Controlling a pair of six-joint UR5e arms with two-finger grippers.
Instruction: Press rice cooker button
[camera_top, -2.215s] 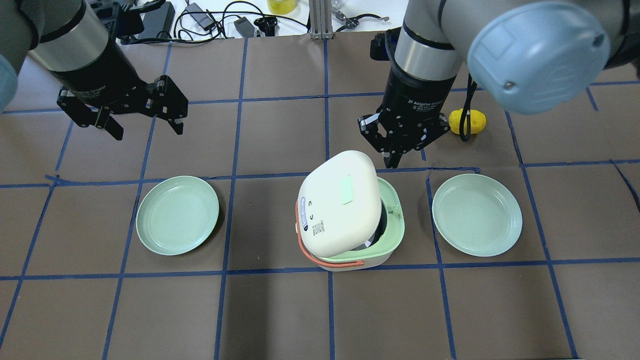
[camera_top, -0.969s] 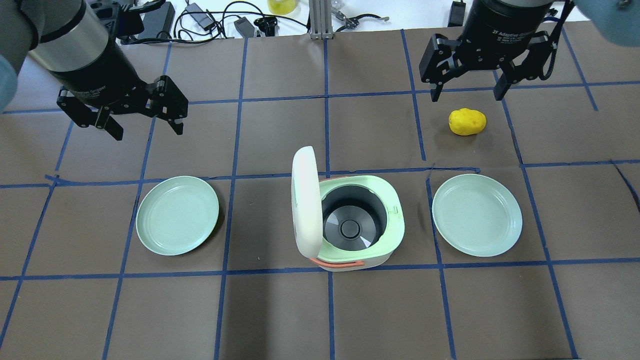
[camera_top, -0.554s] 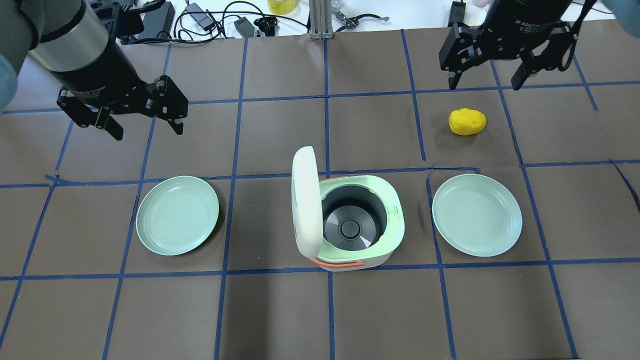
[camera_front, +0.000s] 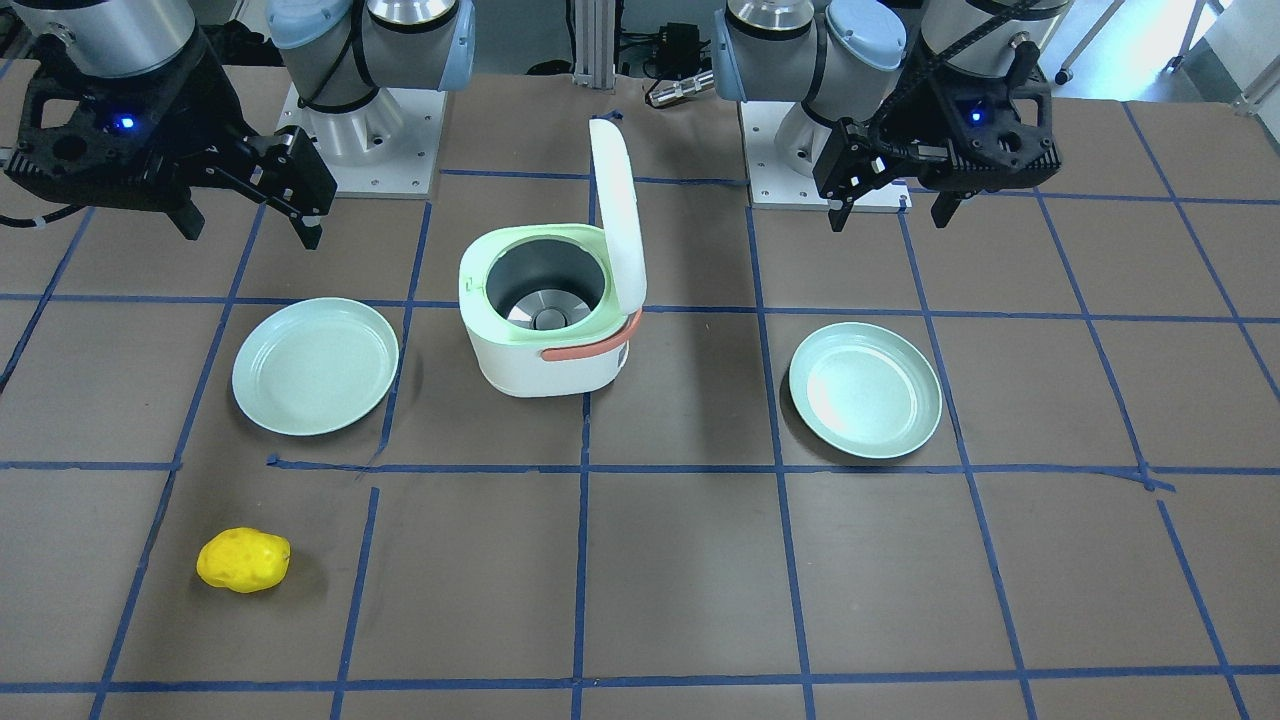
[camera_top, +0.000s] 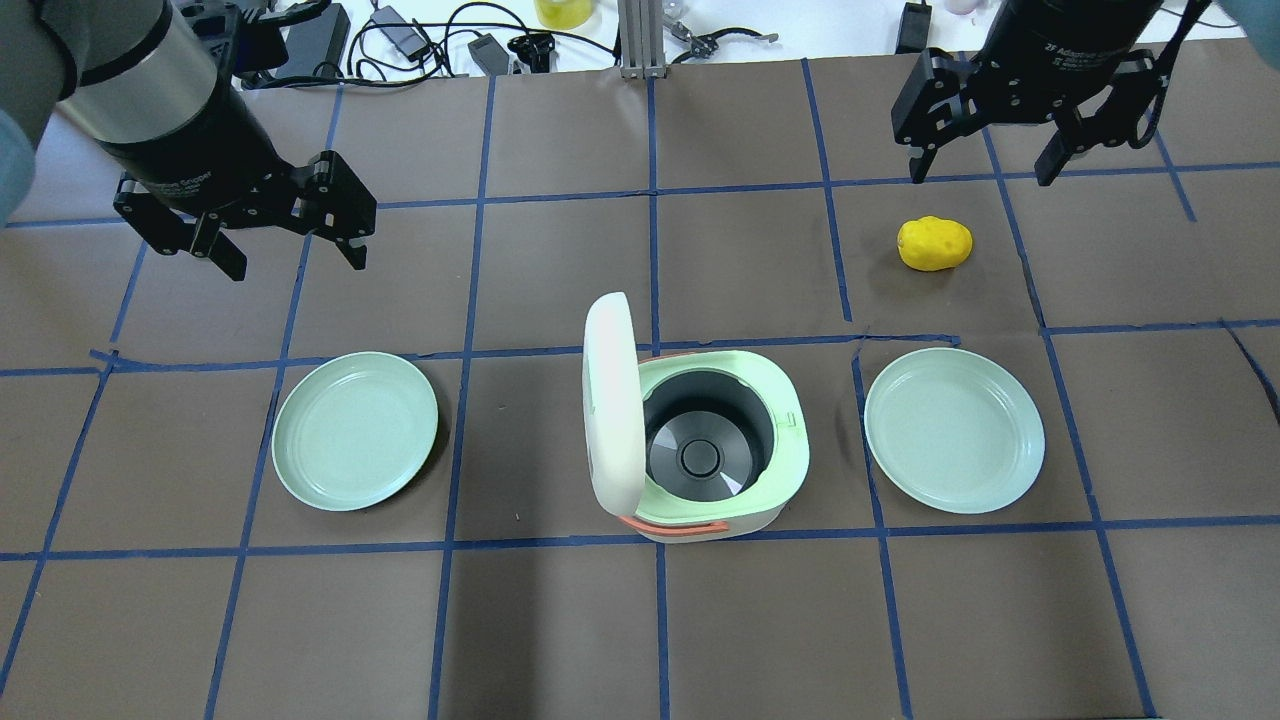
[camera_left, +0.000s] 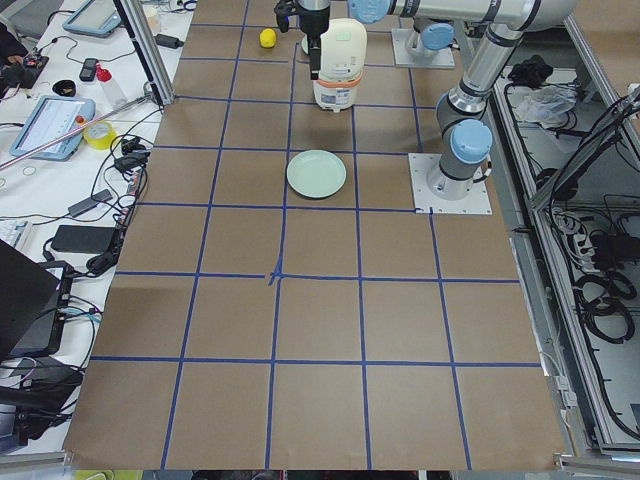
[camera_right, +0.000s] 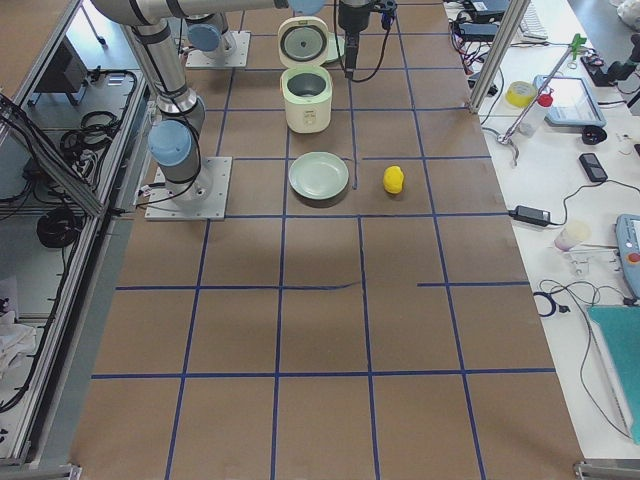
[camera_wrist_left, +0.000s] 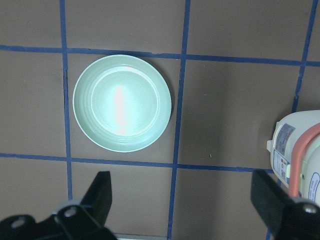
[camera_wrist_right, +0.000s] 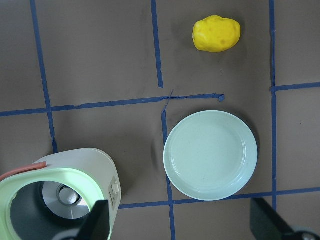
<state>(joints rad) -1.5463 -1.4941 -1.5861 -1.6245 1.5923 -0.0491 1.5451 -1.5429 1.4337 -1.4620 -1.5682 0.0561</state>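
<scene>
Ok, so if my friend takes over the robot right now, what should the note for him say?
Left gripper: open, empty, hovering high near the left plate.
Right gripper: open, empty, high over the side with the right plate and the yellow toy potato.
Rice cooker: mid-table between the plates, lid standing upright, nothing inside.
Done: the lid is open, so the button press looks finished.
Left: probably nothing, just park the arms.
</scene>
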